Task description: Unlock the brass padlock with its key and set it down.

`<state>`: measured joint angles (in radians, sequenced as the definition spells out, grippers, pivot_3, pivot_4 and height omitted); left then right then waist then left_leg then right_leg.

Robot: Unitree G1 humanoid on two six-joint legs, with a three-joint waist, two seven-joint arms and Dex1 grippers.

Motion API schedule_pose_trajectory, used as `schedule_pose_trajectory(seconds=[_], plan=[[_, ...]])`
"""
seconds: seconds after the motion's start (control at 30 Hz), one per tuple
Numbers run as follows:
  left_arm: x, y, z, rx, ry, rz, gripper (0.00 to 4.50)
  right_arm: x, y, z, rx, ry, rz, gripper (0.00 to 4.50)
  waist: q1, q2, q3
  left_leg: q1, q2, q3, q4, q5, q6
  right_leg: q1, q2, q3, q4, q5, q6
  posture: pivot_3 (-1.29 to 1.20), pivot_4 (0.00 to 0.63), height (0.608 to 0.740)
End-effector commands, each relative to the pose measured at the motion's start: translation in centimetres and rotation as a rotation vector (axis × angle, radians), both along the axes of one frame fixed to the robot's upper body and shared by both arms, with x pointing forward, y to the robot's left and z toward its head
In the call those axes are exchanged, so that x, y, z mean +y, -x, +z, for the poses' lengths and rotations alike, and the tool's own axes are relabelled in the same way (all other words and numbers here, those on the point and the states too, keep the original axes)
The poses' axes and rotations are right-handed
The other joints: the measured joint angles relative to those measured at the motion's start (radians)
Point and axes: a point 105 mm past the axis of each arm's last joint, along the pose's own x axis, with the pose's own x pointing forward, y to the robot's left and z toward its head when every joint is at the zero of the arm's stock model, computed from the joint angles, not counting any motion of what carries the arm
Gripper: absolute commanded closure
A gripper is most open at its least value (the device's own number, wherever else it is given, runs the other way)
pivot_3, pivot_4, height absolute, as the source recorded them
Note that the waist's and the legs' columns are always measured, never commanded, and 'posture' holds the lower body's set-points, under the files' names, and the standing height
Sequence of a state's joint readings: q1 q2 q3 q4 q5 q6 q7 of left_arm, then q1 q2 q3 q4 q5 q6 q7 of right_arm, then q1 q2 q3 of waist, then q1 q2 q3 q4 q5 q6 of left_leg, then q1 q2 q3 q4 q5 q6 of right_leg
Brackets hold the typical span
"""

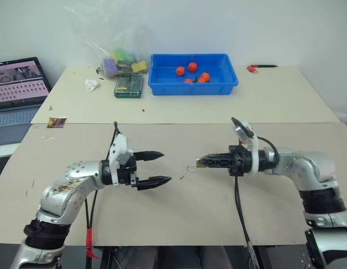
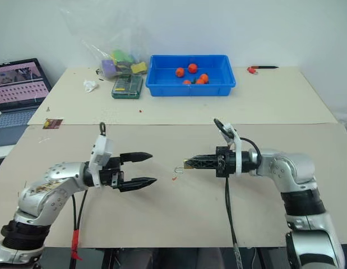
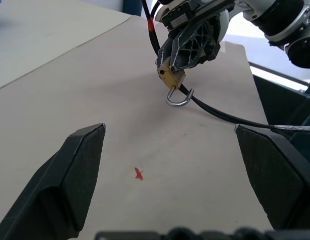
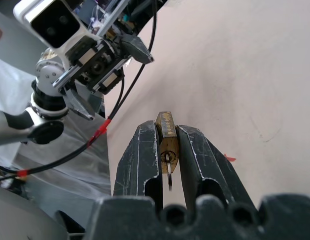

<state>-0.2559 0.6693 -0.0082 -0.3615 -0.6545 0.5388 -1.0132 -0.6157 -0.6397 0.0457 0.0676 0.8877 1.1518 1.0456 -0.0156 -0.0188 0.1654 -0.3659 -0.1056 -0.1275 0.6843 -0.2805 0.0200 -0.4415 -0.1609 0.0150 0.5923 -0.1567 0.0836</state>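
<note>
Padlock (image 3: 172, 78) first: I've got it pinched in my right gripper (image 1: 202, 162), brass body squeezed flat between the two black fingers, up off the table (image 1: 218, 196). From my right wrist camera the lock sits right at the fingertips with the shackle seen end-on, a small silver piece at the lock's end. In the left wrist camera, the shackle (image 3: 180, 97) hangs out past the fingertips as a silvery hook, and it looks sprung open on one side.

Right arm pose: forearm reaching in from the right, bent at the elbow, gripper lying close to level and pointing across toward my left. A black cable (image 1: 238, 207) droops from that wrist down toward the table's near edge.

Left arm mirrors it: elbow out, forearm coming in from the left, left gripper (image 1: 162, 167) close to level and pointing right, straight at the lock. Its fingers are spread wide with nothing between them. There's a clear gap of bare table between the two grippers' tips; they're near each other but not touching.

On the tabletop below that gap I see a small red mark (image 3: 138, 173). Farther back sits a blue bin (image 1: 193, 84) with orange balls (image 1: 192, 67) in it.
</note>
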Motion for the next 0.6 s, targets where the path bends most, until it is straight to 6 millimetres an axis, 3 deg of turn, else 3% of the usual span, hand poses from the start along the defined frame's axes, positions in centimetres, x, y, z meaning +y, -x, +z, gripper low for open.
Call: schedule_pose_trajectory(seconds=[0.03, 0.27, 0.33, 0.47, 0.6], plan=[[-0.7, 0.6, 1.7, -0.064, 0.028, 0.005, 0.04, 1.8, 0.7, 0.1, 0.044, -0.033, 0.108, 4.36, 0.001, 0.000, 0.000, 0.000, 0.000, 0.000, 0.000, 0.000, 0.000, 0.000, 0.000, 0.000, 0.000, 0.000, 0.000, 0.00, 0.150, 0.740], [-1.9, 1.6, 1.9, -0.059, 0.062, 0.027, 0.04, 3.0, -0.6, -3.1, 0.147, 0.098, 0.103, 4.36, 0.003, 0.000, 0.000, -0.001, 0.000, 0.000, 0.000, 0.000, -0.001, -0.001, 0.000, 0.000, 0.001, 0.001, -0.001, 0.00, 0.150, 0.740], [-2.0, 1.6, 1.9, -0.053, 0.068, 0.035, 0.00, 2.8, -1.2, -3.6, 0.128, 0.135, 0.087, 3.36, 0.003, 0.000, 0.000, -0.001, 0.000, 0.000, 0.000, 0.001, -0.002, -0.001, 0.000, 0.000, 0.000, 0.001, -0.001, 0.00, 0.150, 0.740], [-2.1, 1.6, 2.0, -0.025, 0.101, 0.050, 0.00, 1.8, -2.2, -3.7, 0.061, 0.200, 0.058, 2.15, 0.003, 0.000, 0.000, -0.001, 0.000, 0.000, 0.000, 0.001, -0.002, -0.001, 0.000, 0.000, 0.000, 0.001, -0.001, 0.00, 0.150, 0.740], [-2.2, 1.5, 1.9, -0.009, 0.111, 0.054, 0.00, -1.2, -3.2, -2.6, -0.036, 0.283, 0.014, 0.76, 0.004, 0.000, 0.000, -0.002, -0.001, 0.000, 0.000, 0.001, -0.003, -0.001, 0.000, 0.000, 0.000, 0.001, -0.001, 0.00, 0.150, 0.740]])
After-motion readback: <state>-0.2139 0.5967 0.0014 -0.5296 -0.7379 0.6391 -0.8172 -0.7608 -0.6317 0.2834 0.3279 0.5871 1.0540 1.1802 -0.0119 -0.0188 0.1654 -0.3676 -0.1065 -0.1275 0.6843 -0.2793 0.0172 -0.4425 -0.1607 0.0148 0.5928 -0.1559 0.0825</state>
